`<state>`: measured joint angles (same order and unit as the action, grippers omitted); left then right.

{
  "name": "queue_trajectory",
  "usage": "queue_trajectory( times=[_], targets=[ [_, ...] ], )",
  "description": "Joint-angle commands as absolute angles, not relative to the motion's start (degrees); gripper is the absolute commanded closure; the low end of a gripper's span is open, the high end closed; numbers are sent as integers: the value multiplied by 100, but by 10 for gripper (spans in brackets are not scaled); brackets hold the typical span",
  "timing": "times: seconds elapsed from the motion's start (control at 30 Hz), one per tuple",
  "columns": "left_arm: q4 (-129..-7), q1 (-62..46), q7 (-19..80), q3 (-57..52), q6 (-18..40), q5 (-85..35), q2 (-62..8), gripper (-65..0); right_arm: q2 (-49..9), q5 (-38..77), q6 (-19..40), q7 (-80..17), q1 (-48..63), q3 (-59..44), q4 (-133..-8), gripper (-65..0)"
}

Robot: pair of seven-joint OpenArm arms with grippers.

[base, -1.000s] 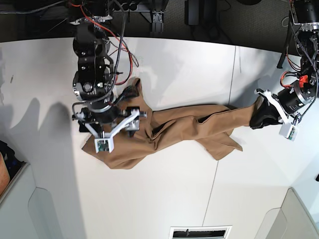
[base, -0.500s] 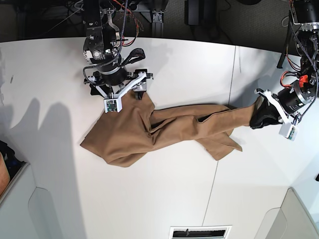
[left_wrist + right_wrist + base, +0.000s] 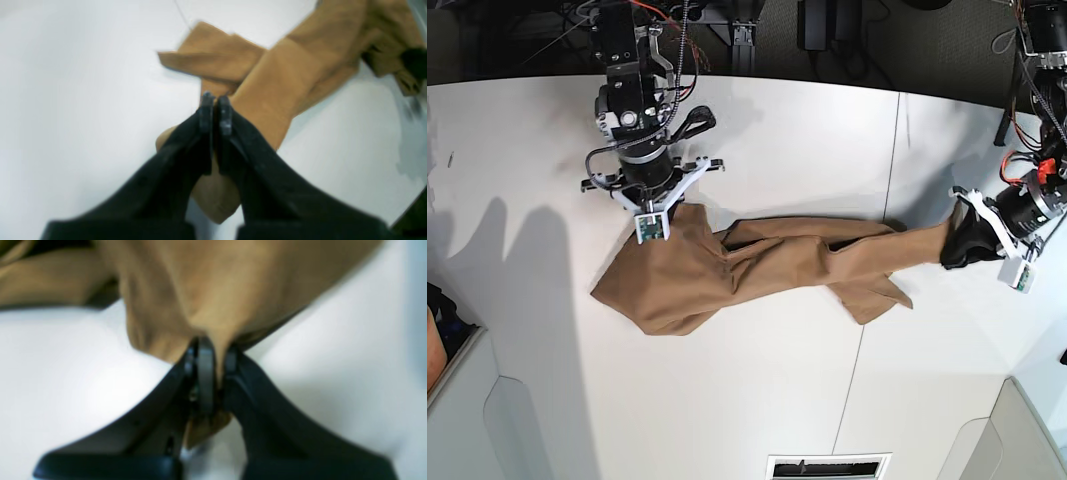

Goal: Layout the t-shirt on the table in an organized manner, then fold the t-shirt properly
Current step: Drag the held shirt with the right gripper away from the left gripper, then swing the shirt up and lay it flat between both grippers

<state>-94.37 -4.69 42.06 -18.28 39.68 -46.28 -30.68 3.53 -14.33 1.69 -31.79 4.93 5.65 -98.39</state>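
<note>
The tan-brown t-shirt (image 3: 777, 260) lies bunched into a long band across the white table (image 3: 777, 390). Its wider end spreads at the left, and a sleeve flap (image 3: 872, 295) pokes out below the middle. My right gripper (image 3: 670, 205) stands at the shirt's upper left edge. In the right wrist view, that gripper (image 3: 213, 351) is shut on a pinch of t-shirt (image 3: 206, 290) cloth. My left gripper (image 3: 959, 245) holds the shirt's right end. The left wrist view shows this gripper (image 3: 215, 100) shut, with t-shirt (image 3: 277, 83) fabric under and between its fingers.
A thin dark seam (image 3: 889, 190) crosses the table under the shirt's right part. Dark floor and cables lie beyond the far edge (image 3: 767, 30). A vent (image 3: 827, 466) sits at the near edge, with raised white panels (image 3: 527, 430) at both near corners.
My right gripper went from over the shirt's lower left up to its top edge and shut on the cloth. The left gripper pulled slightly right.
</note>
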Motion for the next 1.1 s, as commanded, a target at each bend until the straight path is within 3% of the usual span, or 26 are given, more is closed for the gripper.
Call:
queue_trajectory(
  times=[0.0, 0.3, 0.53, 0.7, 0.87, 1.07],
  targets=[
    [-9529, -257, 4010, -2001, 4000, -4762, -3251, 0, 296, -1463, 130, -3050, 217, 558, -10182, 0],
    [-9529, 469, 4058, -2550, 4000, -5033, -4045, 0, -690, -1457, 126, -3800, -1199, 377, -10630, 0],
    [-9531, 471, 4510, -3083, 4000, -5911, -4285, 0, -696, -655, 370, -3872, -1249, -252, -10801, 0],
    [-9531, 475, 4331, -2980, 4000, -5776, -4270, 0, -694, -187, 681, -3610, -1278, -261, -10639, 0],
    [-9454, 856, 3625, -2679, 4000, -4882, -4309, 0, -696, -349, 679, -3540, -1758, -263, -10401, 0],
    [-9244, 1688, 3997, -2519, 4000, -5140, -4700, 0, -696, -368, 668, -3542, -2445, -268, -10342, 0]
  ],
)
